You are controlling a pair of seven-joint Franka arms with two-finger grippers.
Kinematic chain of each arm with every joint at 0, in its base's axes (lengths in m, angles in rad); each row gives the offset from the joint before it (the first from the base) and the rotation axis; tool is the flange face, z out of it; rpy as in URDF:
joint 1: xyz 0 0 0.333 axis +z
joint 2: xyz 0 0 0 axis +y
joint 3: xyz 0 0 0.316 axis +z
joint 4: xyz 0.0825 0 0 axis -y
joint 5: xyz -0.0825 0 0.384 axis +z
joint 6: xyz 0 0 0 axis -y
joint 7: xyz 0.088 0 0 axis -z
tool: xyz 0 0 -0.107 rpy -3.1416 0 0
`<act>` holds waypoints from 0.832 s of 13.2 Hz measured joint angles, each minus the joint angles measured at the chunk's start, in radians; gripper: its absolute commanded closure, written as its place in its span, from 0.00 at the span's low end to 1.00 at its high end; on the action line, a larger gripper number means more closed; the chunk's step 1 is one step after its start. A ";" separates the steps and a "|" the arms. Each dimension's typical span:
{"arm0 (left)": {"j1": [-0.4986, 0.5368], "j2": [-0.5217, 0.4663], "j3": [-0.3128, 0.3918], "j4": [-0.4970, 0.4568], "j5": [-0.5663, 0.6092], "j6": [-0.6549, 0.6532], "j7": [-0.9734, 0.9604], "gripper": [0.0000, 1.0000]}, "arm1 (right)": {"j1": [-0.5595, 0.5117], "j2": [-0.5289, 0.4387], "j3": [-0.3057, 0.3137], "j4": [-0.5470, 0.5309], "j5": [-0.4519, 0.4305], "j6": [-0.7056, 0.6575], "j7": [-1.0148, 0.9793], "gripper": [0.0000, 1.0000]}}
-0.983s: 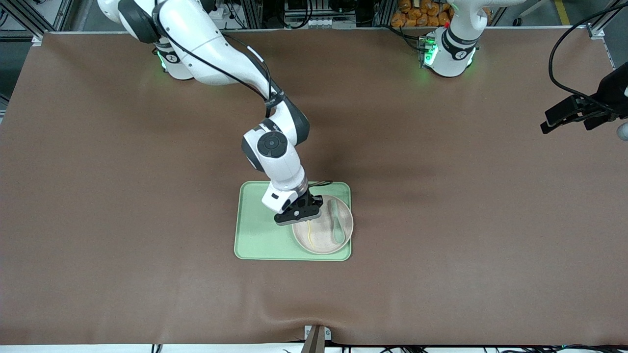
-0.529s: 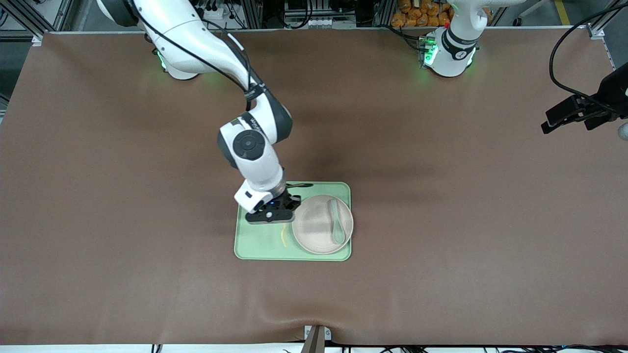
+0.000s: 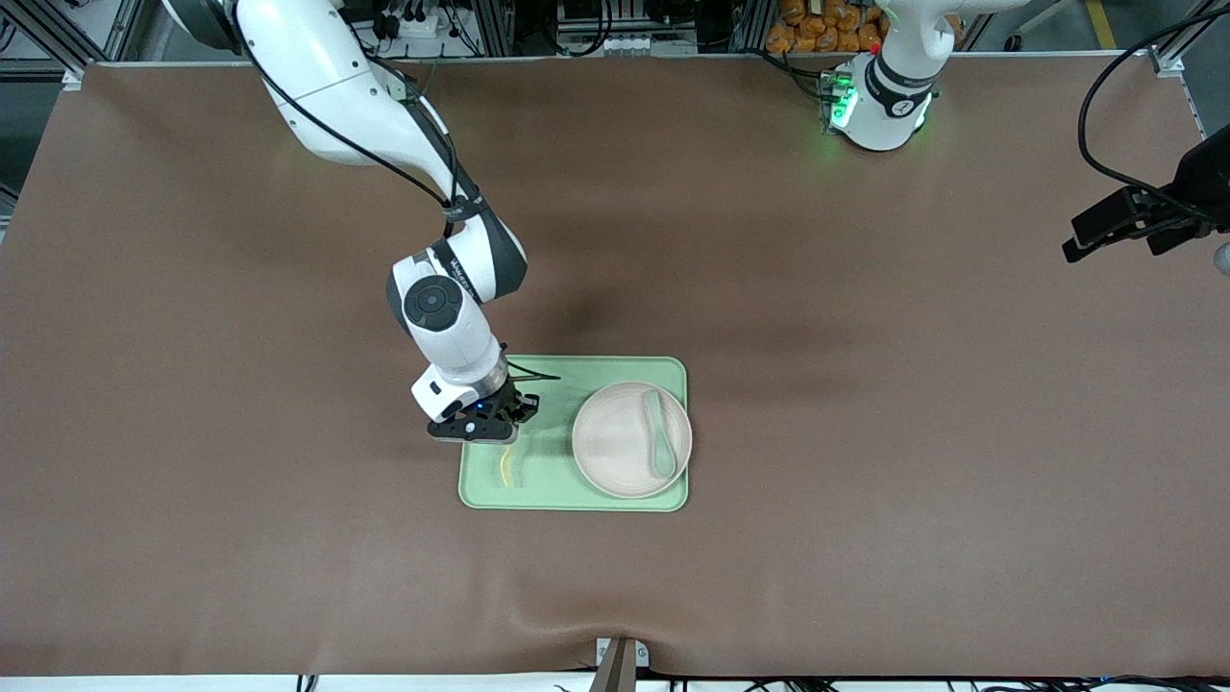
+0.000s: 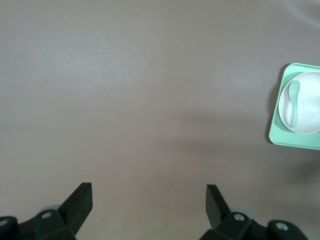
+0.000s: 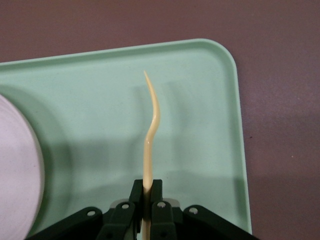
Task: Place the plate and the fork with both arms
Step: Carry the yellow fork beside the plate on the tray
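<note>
One fork [image 5: 150, 130] hangs pinched by its handle in the right gripper [image 3: 478, 426] over the bare part of the green tray [image 3: 538, 490] toward the right arm's end, beside the plate [image 3: 620, 447], which sits on the tray with a spoon [image 3: 660, 437] in it. The step in hand looks like setting the fork down; next it calls for lowering and letting go. The left gripper [image 4: 149, 207] waits with its fingers spread wide, over bare table. No writing is legible.
</note>
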State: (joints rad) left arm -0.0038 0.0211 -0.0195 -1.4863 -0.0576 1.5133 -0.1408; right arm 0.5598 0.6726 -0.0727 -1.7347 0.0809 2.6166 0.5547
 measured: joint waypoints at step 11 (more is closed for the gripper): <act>0.000 0.000 0.000 -0.002 0.000 0.000 0.000 0.00 | -0.003 0.003 0.013 -0.069 0.043 0.095 0.000 0.94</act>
State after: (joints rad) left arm -0.0034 0.0212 -0.0195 -1.4878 -0.0576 1.5128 -0.1408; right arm 0.5567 0.6755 -0.0597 -1.8034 0.1243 2.7115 0.5544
